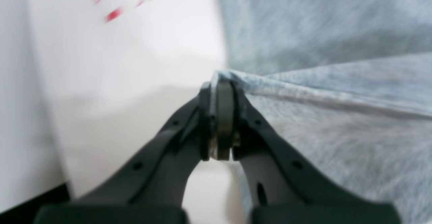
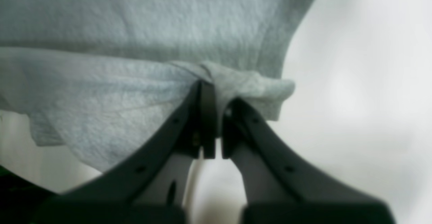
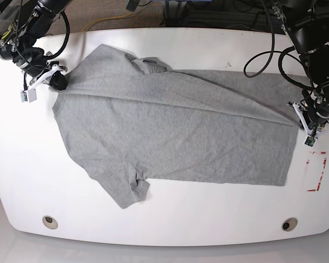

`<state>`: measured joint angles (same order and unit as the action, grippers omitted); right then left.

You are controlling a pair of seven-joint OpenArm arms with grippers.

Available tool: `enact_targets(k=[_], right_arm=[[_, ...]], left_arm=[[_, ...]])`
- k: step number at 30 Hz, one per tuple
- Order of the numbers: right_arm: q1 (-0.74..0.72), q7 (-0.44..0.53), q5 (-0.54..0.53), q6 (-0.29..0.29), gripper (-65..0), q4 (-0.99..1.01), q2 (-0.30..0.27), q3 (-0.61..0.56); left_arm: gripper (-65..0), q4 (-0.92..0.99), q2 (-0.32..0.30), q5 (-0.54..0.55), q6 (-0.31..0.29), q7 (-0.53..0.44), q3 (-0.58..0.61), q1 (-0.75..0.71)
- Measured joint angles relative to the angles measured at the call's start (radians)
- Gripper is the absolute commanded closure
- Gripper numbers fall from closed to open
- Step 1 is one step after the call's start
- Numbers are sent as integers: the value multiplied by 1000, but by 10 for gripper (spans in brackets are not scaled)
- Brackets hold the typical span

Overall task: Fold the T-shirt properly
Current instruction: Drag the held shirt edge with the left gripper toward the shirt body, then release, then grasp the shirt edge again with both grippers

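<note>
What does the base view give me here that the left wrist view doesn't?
Only the base view shows the whole T-shirt spread across the white table, one sleeve lying toward the near edge, and the right gripper pinching fabric at the far-left shoulder area. Only the left wrist view shows the left gripper up close, jaws shut on a bunched fold of the fabric's edge. Both show the grey shirt, the table, red marks on it, and that gripper holding cloth.

No readable text anywhere: T-shirt (image 3: 175,131) shows plain grey side, and red marks (image 3: 317,174) on the desk (image 3: 170,219) form no legible characters.
</note>
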<state>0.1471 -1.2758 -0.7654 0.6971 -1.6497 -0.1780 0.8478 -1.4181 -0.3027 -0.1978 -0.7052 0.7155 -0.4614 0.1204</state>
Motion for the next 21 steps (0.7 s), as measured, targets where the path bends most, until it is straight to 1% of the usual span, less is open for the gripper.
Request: enact_targets(k=[1,3,5,7,9,10,12,13,16,17,19,20,21], right_arm=[[-6,1,-1,0,0,0,0,-1],[-26,-1,3,-1,0,1,-3,-1],[-44,3,17,0,0,1,-2,-2],[-63,8,61,0,-67,1,-2,-4],[-77,8,105,0,-179,1,1,-3],[-81,8,124,0,-250,1,0,1],[-83,8,150,-1,-346,2,0,4],[-82,9,152,0,-417,1,-1,6],[-70,-2,112,-3,-541,0,-2,8],[-55,-5,68,-4,-564,-3,-4,8],[-17,-12,-21,0,-563,-5,-8,8],[9,-11,-76,-1,-555,-5,-14,8],[28,-14,-109,0,-544,-5,-15,8]], left_arm=[[-15,18,-2,6,0,-18,1,1],[-29,51,-9,6,-2,-23,2,2],[-83,85,-14,2,-2,-24,2,8],[-182,129,-18,-7,-1,-20,2,29],[-318,171,-19,-3,1,-22,2,50],[-392,187,-19,-2,1,-25,2,61],[-468,209,-19,-2,1,-25,2,74],[-499,211,-19,-3,1,-25,2,76],[-476,211,-22,-4,1,-24,2,79],[-474,211,-22,-5,1,-23,2,80],[-472,207,-25,-2,1,-21,2,79],[-472,196,-29,0,0,-20,5,75],[-472,180,-34,5,0,-20,4,72]])
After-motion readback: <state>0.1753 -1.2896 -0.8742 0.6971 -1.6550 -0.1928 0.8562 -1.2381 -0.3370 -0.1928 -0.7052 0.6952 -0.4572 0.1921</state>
